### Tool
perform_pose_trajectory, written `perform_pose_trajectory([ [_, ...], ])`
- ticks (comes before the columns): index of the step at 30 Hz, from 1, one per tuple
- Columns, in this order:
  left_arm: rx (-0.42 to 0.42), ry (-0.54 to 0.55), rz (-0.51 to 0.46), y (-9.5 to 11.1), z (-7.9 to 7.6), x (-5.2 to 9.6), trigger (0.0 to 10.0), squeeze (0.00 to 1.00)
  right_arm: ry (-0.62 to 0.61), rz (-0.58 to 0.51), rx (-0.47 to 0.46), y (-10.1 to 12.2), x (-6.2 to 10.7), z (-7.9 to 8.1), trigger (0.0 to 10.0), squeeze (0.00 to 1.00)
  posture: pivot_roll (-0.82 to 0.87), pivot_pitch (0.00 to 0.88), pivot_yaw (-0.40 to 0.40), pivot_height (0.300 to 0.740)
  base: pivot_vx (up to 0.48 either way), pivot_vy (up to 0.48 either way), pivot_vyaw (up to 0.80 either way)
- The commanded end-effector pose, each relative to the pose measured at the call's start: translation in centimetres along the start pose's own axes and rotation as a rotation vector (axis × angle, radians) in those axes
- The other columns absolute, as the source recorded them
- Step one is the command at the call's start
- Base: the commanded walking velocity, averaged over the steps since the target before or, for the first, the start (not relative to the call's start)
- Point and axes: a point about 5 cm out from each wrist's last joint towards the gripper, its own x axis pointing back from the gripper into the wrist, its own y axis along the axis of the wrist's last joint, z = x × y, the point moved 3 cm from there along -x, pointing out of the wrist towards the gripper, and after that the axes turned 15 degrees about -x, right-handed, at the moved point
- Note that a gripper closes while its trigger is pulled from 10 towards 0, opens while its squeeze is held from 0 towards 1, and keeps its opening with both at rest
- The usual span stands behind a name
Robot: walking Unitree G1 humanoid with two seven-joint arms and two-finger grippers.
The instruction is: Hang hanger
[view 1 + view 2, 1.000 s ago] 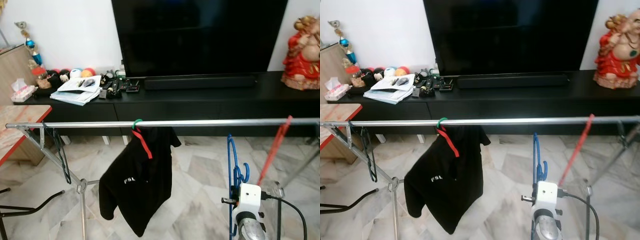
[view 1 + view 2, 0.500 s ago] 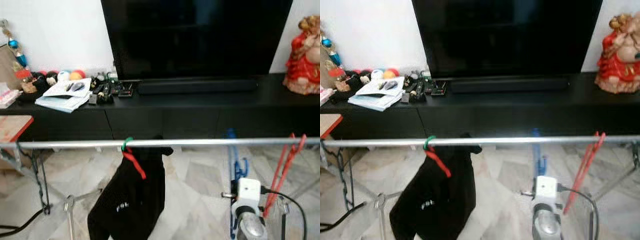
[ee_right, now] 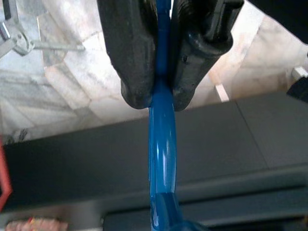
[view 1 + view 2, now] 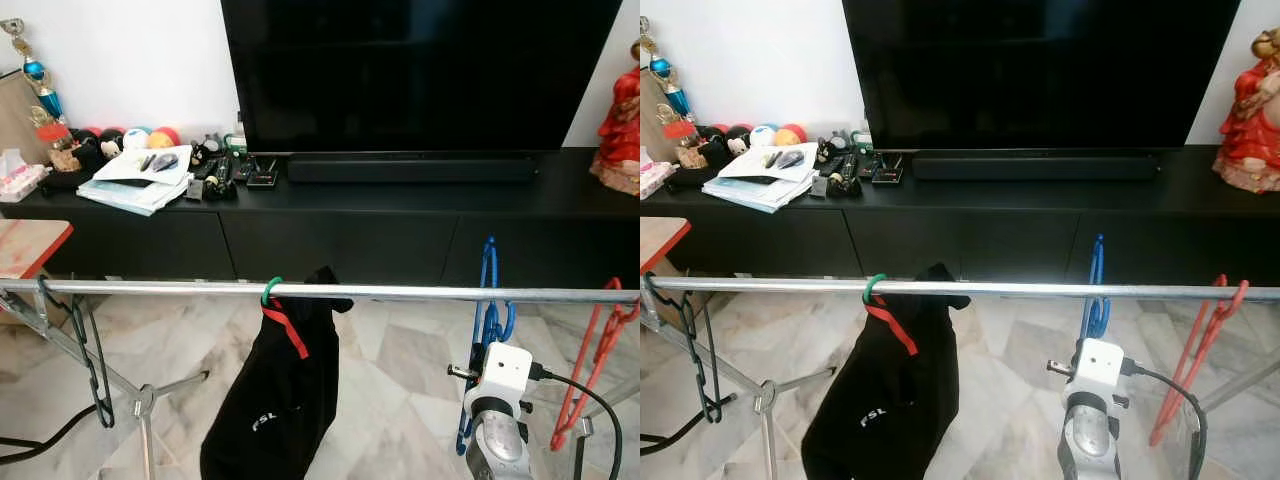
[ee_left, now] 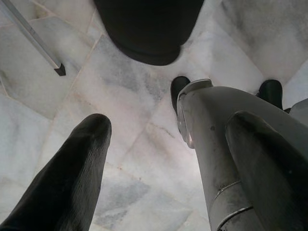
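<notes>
nearby, a black shirt (image 4: 275,400) and red hanger (image 4: 592,360) are hanging on the rail (image 4: 400,292) while the right gripper's (image 3: 161,98) jaws are pinching the blue hanger (image 4: 486,330) behind it.

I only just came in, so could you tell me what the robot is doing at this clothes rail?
The robot is hanging a blue hanger. Its right pincer is shut on the hanger and holds it up at the silver rail, with the hook at rail height; whether it is hooked on cannot be told. A black shirt on a green-hooked hanger and a red hanger already hang on the rail. The left pincer hangs idle, open, over the marble floor.
</notes>
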Motion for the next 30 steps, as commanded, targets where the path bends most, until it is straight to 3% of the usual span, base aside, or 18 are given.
perform_pose_trajectory([
  [1, -0.007, -0.021, 0.045, -1.4, -0.4, 0.1, 10.0, 0.00, 0.009, -0.031, -0.008, 0.8, -0.4, 0.6, 10.0, 0.00, 0.02, 0.000, 0.073, 0.740, 0.000, 0.000, 0.00],
  [7, -0.010, -0.022, 0.044, -1.3, -0.4, 0.1, 10.0, 0.00, 0.015, -0.036, 0.001, 1.1, -0.6, 0.8, 10.0, 0.00, 0.02, 0.000, 0.076, 0.740, 0.000, 0.000, 0.00],
  [10, -0.014, -0.020, 0.043, -1.3, -0.3, 0.1, 10.0, 0.00, 0.036, 0.017, 0.055, 0.6, -1.0, 1.1, 10.0, 0.00, 0.03, 0.000, 0.076, 0.740, 0.000, 0.000, 0.00],
  [15, -0.014, -0.019, 0.044, -1.4, -0.3, 0.2, 10.0, 0.00, 0.099, 0.055, 0.071, 0.5, -1.3, 2.0, 10.0, 0.00, 0.03, 0.000, 0.074, 0.740, 0.000, 0.000, 0.00],
  [30, -0.009, -0.025, 0.050, -1.6, -0.3, 0.2, 10.0, 0.00, 0.118, 0.083, 0.089, 1.4, -2.3, 2.8, 10.0, 0.00, 0.03, 0.000, 0.074, 0.740, 0.000, 0.000, 0.00],
])
